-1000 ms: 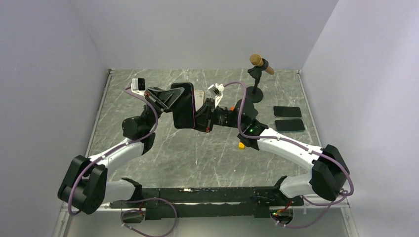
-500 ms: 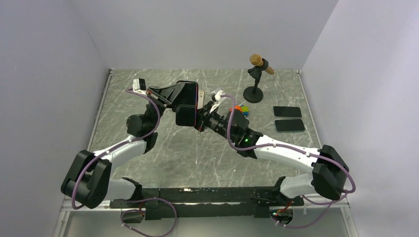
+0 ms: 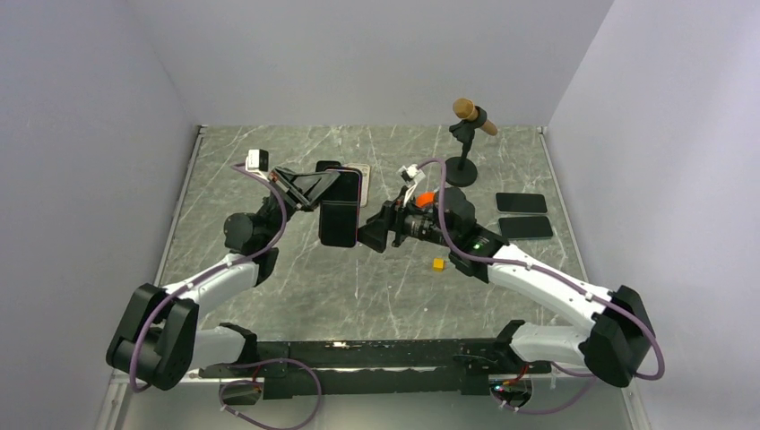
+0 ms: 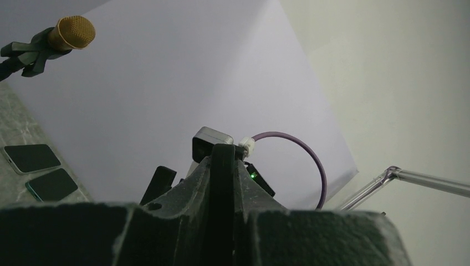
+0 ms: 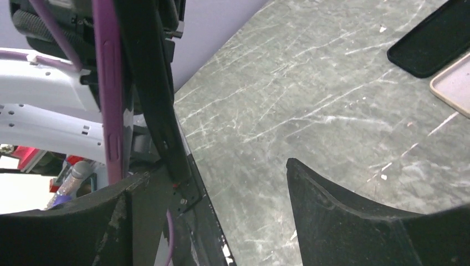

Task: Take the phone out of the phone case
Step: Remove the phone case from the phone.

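Since a second ago the right end effector [image 3: 369,237] has come off the phone [image 3: 338,213]. It was pinched shut at the phone's lower right edge; now its jaws stand wide apart just beside that edge with nothing between them. In my right wrist view I see bare desk [image 3: 269,296] and part of its black front rail between the two fingers. The left end effector [image 3: 321,186] has kept its grip, jaws nearly closed on the phone's upper left side, and holds it in the air above the middle of the desk. The phone sits a little lower than before.

From above, the phone is a dark slab with its long side running away from me and a thin reddish line along its right edge. The right wrist camera catches it edge-on: a purple strip with a button bump, which I take for the phone case [image 5: 111,105], and a black strip close beside it. I cannot tell whether that black strip is the phone coming out of the phone case or one of the left fingers. The left wrist view shows just a thin dark edge between its fingers. How far the phone sits in the case is hidden from me.
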Robot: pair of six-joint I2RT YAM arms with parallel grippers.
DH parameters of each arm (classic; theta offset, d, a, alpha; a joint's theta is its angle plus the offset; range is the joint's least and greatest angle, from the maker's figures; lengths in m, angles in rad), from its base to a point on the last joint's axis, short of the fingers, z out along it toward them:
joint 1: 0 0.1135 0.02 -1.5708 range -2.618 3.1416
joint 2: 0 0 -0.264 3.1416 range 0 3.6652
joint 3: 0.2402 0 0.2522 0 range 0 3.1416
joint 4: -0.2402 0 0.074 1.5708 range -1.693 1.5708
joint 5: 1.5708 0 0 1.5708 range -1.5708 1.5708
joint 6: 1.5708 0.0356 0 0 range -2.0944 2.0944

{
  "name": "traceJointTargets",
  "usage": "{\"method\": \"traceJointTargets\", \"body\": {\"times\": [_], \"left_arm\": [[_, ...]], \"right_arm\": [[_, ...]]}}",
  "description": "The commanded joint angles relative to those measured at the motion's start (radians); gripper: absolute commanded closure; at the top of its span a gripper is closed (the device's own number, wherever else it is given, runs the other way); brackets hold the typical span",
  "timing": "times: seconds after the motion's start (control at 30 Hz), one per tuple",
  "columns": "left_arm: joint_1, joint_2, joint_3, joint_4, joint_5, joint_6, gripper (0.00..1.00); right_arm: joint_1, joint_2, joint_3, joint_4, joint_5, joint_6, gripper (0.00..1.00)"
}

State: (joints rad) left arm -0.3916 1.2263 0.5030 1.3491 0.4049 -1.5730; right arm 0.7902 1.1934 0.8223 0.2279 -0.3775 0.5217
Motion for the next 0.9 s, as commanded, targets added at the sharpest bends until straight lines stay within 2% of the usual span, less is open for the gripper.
{"method": "traceJointTargets", "body": {"times": [0.0, 0.13, 0.23, 0.47, 0.53, 0.7, 0.87], "left_arm": [[0.040, 0.012, 0.008, 0.161, 0.049, -0.106, 1.00], [0.062, 0.056, -0.002, 0.216, 0.046, -0.141, 1.00], [0.068, 0.073, -0.010, 0.244, 0.048, -0.148, 1.00], [0.069, 0.107, -0.033, 0.309, 0.042, -0.158, 1.00], [0.069, 0.113, -0.034, 0.314, 0.043, -0.161, 1.00], [0.068, 0.090, -0.034, 0.283, 0.052, -0.127, 1.00], [0.067, 0.073, -0.035, 0.258, 0.062, -0.110, 1.00]], "right_arm": [[-0.023, -0.087, -0.024, -0.151, -0.028, 0.015, 0.22], [-0.028, -0.147, -0.037, -0.168, -0.053, 0.074, 0.24], [-0.036, -0.169, -0.038, -0.114, -0.103, 0.183, 0.31], [-0.051, -0.085, -0.080, 0.329, -0.299, 0.487, 0.54], [-0.050, -0.033, -0.066, 0.384, -0.336, 0.526, 0.58], [-0.047, 0.041, -0.047, 0.442, -0.359, 0.555, 0.59], [-0.046, 0.076, -0.036, 0.406, -0.325, 0.518, 0.59]]}}
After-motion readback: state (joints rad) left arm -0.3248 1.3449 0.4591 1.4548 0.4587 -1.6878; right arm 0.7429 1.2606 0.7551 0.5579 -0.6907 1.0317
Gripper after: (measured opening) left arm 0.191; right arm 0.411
